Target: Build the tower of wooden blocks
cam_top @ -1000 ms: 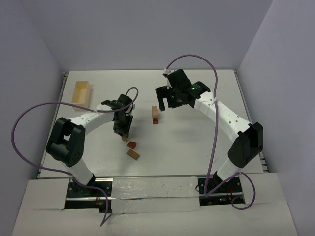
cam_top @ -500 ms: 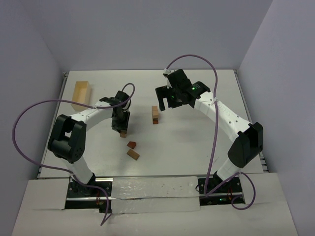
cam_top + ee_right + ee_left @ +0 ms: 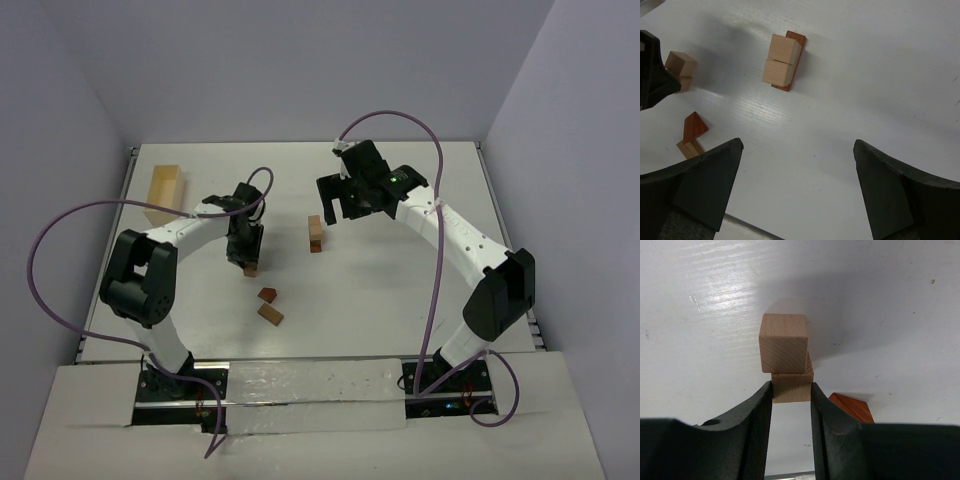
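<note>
My left gripper [image 3: 791, 390] is shut on a tan wood block [image 3: 792, 386], its fingers pressed on both sides. A second tan cube [image 3: 783, 342] sits against that block's far side. In the top view the left gripper [image 3: 247, 257] stands left of the tower [image 3: 316, 233], a short stack of tan cubes with a reddish-brown brick [image 3: 793, 59]. My right gripper [image 3: 797, 142] is open wide and holds nothing. It hovers just behind the tower [image 3: 780, 61] at table centre, where the right gripper [image 3: 333, 210] shows in the top view.
A reddish block [image 3: 267, 294] and a tan block [image 3: 271, 314] lie loose near the front, below the left gripper. The pale wooden box [image 3: 165, 193] stands at the far left. Purple cables loop over both arms.
The left gripper has shifted a little toward the far side of the table, carrying its block away from the two loose blocks. The right arm has not moved.
</note>
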Motion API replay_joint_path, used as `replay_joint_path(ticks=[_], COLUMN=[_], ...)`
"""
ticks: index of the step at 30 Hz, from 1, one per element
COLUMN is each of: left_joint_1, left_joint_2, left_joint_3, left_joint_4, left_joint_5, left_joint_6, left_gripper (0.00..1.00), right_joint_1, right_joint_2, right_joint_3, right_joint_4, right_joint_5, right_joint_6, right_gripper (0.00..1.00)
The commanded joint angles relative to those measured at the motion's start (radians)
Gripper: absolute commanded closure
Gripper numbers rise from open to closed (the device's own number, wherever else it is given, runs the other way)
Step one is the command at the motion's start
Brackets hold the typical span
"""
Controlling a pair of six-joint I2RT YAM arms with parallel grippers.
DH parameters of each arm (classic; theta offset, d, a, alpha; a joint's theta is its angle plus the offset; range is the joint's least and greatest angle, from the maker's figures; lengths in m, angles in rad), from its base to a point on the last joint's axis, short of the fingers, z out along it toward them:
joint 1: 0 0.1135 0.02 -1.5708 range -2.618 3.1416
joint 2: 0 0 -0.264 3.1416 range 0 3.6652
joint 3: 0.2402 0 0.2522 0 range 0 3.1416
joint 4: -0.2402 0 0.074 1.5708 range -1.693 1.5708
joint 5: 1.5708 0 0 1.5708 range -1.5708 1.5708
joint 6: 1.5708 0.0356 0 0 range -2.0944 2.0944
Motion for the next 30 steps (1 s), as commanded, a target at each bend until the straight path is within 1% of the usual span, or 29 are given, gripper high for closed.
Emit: replay_joint_path(ticks=[1, 3, 7, 9, 10, 12, 13, 15, 16, 18, 19, 22, 24, 25, 26, 28, 29, 30], left_joint_1=[0.007, 0.011, 0.015, 0.019, 0.020, 0.024, 0.026, 0.029, 0.029, 0.030, 0.029, 0.028, 0.027, 0.028, 0.029, 0.034, 0.041, 0.047], left_joint_2=[0.015, 0.011, 0.001, -0.004, -0.004, -0.003, -0.003, -0.009, -0.016, -0.085, -0.114, -0.181, -0.258, -0.270, -0.276, -0.305, -0.332, -0.366], left_joint_3=[0.038, 0.038, 0.032, 0.029, 0.030, 0.032, 0.032, 0.030, 0.027, 0.005, -0.006, 0.003, 0.051, 0.056, 0.076, 0.077, 0.041, -0.006], left_joint_4=[-0.001, -0.002, 0.001, 0.003, 0.002, 0.000, -0.001, -0.004, -0.001, 0.019, 0.029, 0.008, -0.061, -0.092, -0.143, -0.178, -0.173, -0.152], left_joint_5=[0.015, 0.016, 0.030, 0.034, 0.033, 0.038, 0.047, 0.065, 0.075, 0.108, 0.129, 0.175, 0.257, 0.281, 0.302, 0.328, 0.345, 0.358], left_joint_6=[0.028, 0.037, 0.048, 0.056, 0.056, 0.059, 0.062, 0.083, 0.091, 0.164, 0.190, 0.309, 0.472, 0.528, 0.618, 0.764, 0.842, 0.915], left_gripper=[0.79, 0.73, 0.52, 0.37, 0.34, 0.25, 0.23, 0.14, 0.13, 0.02, 0.01, 0.01, 0.01, 0.01, 0.06, 0.14, 0.16, 0.14], right_joint_1=[-0.009, -0.009, -0.009, -0.009, -0.009, -0.009, -0.010, -0.009, -0.009, -0.009, -0.009, -0.009, -0.010, -0.009, -0.009, -0.009, -0.010, -0.010], right_joint_2=[-0.006, -0.003, 0.001, 0.001, 0.002, 0.004, 0.004, 0.004, 0.004, 0.002, 0.001, 0.000, -0.006, -0.007, -0.005, 0.000, 0.000, 0.001], right_joint_3=[0.034, 0.038, 0.046, 0.049, 0.050, 0.054, 0.055, 0.055, 0.054, 0.053, 0.050, 0.049, 0.043, 0.043, 0.041, 0.045, 0.047, 0.050], right_joint_4=[-0.006, -0.009, -0.015, -0.015, -0.016, -0.018, -0.019, -0.019, -0.020, -0.019, -0.019, -0.019, -0.017, -0.015, -0.012, -0.013, -0.013, -0.014], right_joint_5=[-0.010, -0.012, -0.012, -0.017, -0.017, -0.017, -0.017, -0.019, -0.019, -0.019, -0.019, -0.022, -0.024, -0.024, -0.023, -0.041, -0.047, -0.052], right_joint_6=[0.002, 0.001, 0.002, -0.001, 0.000, 0.000, 0.000, -0.001, -0.002, -0.006, -0.006, -0.008, -0.013, -0.012, -0.013, -0.012, -0.015, -0.017], right_gripper=[0.00, 0.00, 0.00, 0.00, 0.00, 0.00, 0.00, 0.00, 0.00, 0.00, 0.00, 0.00, 0.00, 0.00, 0.00, 0.00, 0.00, 0.00])
